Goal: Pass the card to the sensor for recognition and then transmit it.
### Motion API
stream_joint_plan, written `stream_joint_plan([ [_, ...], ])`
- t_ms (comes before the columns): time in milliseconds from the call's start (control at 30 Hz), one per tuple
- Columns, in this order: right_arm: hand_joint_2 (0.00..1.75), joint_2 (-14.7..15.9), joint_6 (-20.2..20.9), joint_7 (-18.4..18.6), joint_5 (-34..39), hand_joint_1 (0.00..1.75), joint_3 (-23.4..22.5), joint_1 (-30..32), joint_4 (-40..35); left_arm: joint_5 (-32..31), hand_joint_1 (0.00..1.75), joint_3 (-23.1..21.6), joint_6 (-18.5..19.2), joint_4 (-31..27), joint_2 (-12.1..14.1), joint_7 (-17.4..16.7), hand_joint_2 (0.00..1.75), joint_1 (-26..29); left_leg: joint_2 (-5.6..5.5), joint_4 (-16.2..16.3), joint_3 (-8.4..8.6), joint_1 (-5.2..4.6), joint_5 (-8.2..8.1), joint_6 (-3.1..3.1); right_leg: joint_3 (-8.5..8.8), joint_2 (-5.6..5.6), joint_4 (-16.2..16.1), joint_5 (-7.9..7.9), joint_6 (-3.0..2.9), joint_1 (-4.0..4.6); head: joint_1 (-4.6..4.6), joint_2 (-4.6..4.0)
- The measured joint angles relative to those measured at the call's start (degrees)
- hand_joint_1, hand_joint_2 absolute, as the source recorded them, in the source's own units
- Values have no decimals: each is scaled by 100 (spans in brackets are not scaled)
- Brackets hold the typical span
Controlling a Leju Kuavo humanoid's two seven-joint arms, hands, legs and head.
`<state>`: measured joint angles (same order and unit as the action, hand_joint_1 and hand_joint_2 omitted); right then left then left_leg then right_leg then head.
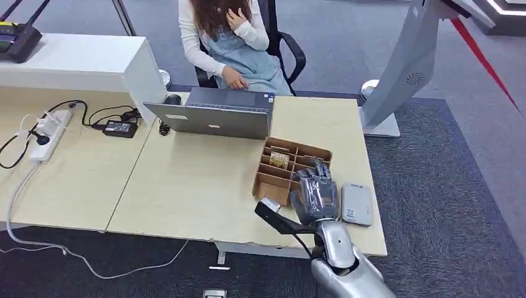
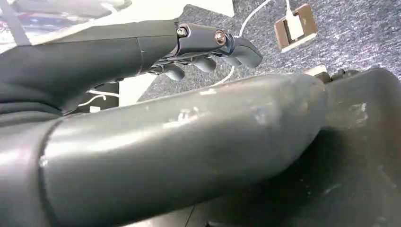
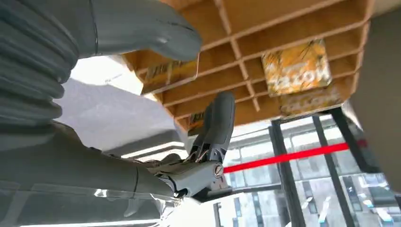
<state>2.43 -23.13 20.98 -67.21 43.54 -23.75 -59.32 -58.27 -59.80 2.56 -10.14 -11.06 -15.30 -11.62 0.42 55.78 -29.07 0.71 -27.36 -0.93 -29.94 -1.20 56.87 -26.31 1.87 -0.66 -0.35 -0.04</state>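
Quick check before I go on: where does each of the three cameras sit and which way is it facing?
Head view: high on the body, looking down at the table, divided box, sensor; right hand over the box.
Left wrist view: behind the hanging left hand, facing the carpet.
Right wrist view: behind the right hand, facing the box and its card.
Shared: head and right wrist views show the box.

One laptop, one divided cardboard box, one grey card reader, one power strip, one power adapter, one router, one seated person, one office chair, two desks. Cards in the box: uncountable.
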Motion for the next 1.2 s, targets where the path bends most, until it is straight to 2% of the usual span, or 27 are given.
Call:
stream_joint_plan([
  [567,175,116,109,127,-249,79,-6,-185,103,0,0,-68,35,0,-2,0,0,-12,0,0,-1,0,0,0,-1,0,0,0,0,0,0,0],
  [833,175,135,171,166,-210,84,-6,-185,96,0,0,-68,46,0,-2,0,0,-12,0,0,0,0,0,0,-1,0,0,0,0,0,0,0],
  [1033,175,138,232,168,-160,94,-6,-184,87,0,0,-68,50,0,-2,0,0,-12,0,0,-1,0,0,0,-1,0,0,0,0,0,0,0],
  [1200,175,153,291,177,-160,91,-6,-182,41,0,0,-68,50,0,-2,2,0,-12,0,0,0,0,0,0,-1,0,0,0,0,0,0,0],
])
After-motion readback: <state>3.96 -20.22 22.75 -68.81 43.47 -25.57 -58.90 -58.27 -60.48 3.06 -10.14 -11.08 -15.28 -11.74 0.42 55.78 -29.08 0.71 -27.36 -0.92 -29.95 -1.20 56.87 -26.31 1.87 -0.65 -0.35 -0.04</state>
